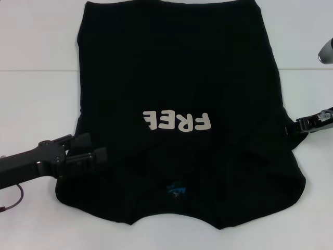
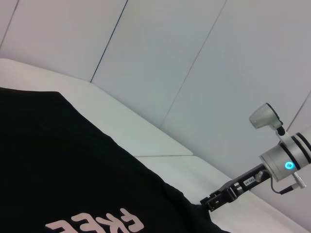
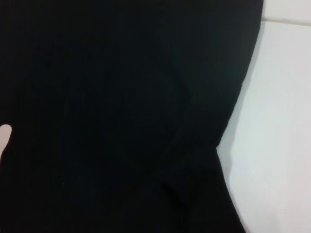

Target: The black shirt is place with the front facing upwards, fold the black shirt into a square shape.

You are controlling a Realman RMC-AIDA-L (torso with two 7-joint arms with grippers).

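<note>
Both claws' tips merge into the black shirt.

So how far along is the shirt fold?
Barely begun. The shirt lies flat, lettering up, and no body fold shows. The left tool is at one side edge and the right tool at the other, seemingly starting the side folds. All folds to a square remain.

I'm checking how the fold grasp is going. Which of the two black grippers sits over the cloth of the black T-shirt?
The left gripper: it lies over the black T-shirt at its left side. The right gripper only meets the right edge.
</note>
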